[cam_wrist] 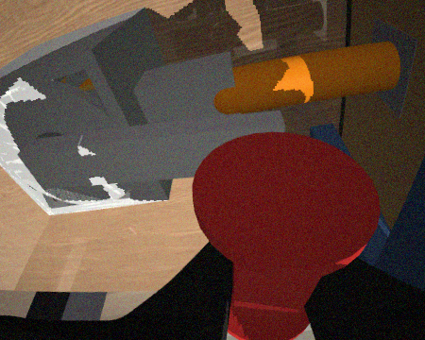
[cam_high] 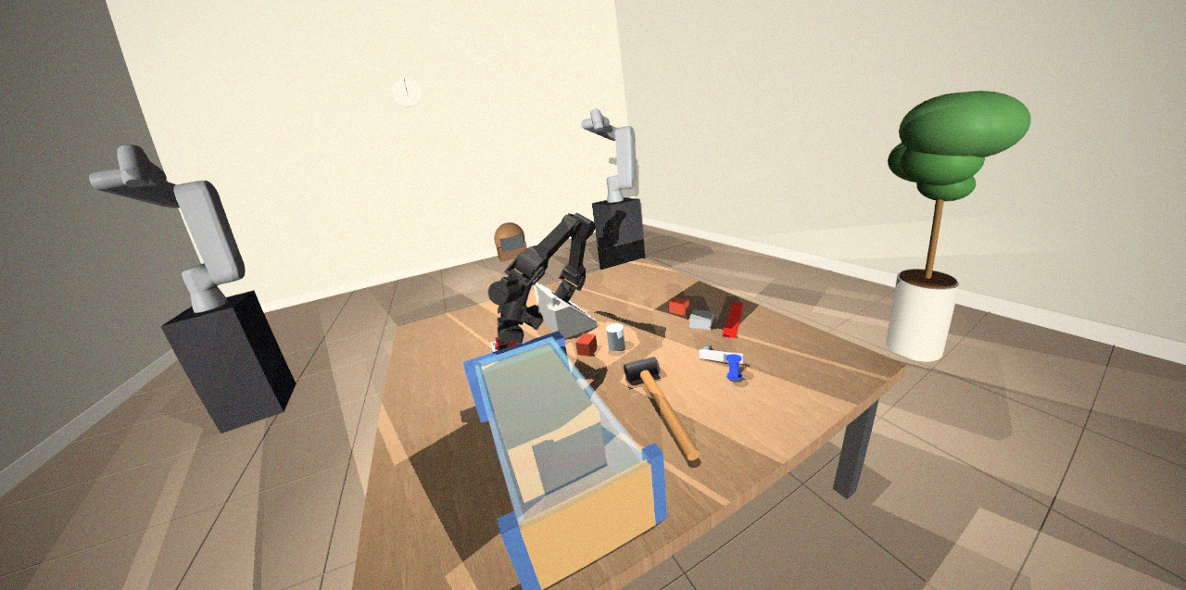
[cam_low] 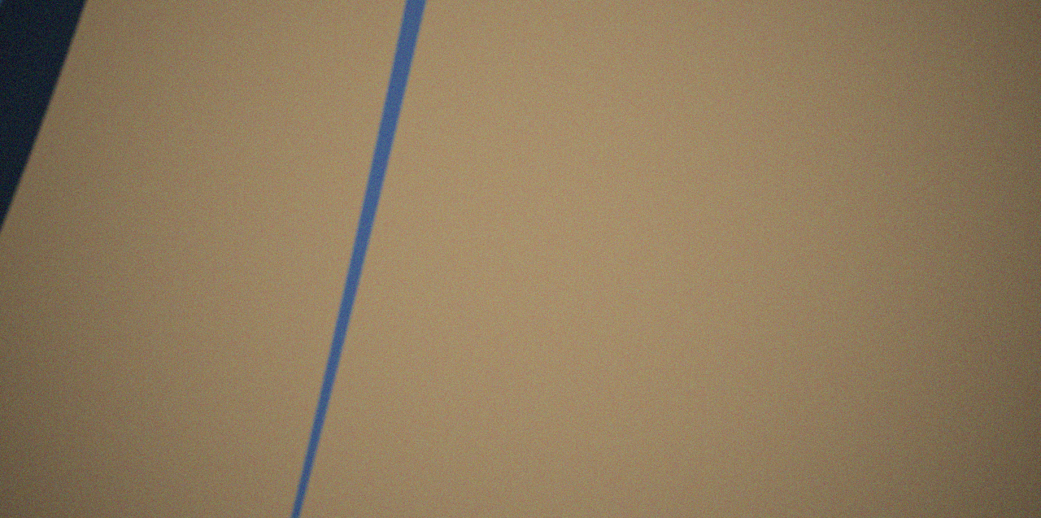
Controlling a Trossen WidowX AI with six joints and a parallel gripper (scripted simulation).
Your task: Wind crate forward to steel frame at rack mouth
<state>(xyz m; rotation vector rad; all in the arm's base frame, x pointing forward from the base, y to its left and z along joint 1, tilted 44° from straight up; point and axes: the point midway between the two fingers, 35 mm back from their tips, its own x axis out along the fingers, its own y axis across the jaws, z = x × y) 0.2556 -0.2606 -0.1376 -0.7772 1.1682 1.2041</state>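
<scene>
My gripper (cam_high: 507,337) (cam_wrist: 275,283) is shut on the red knob (cam_wrist: 285,189) of the winch handle, behind the far end of the guard cubby. The handle's grey arm (cam_wrist: 175,148) reaches from beside the knob over the winch (cam_wrist: 21,181); its key and the round hole are hidden. An orange cylindrical piece (cam_wrist: 354,71) runs from the winch side to a dark plate at the right. The cubby (cam_high: 659,486) has blue edges and clear panels. Tan and grey areas show through them, but I cannot tell the crate's outline or its gap to the steel frame.
A mallet (cam_high: 668,416) lies beside the cubby. A red block (cam_high: 586,345) and a grey cup (cam_high: 614,338) stand near the arm. Farther right are a red bar (cam_high: 732,320), a grey block (cam_high: 700,320) and a blue spool (cam_high: 734,369). A grey wedge-shaped panel (cam_high: 568,320) stands behind.
</scene>
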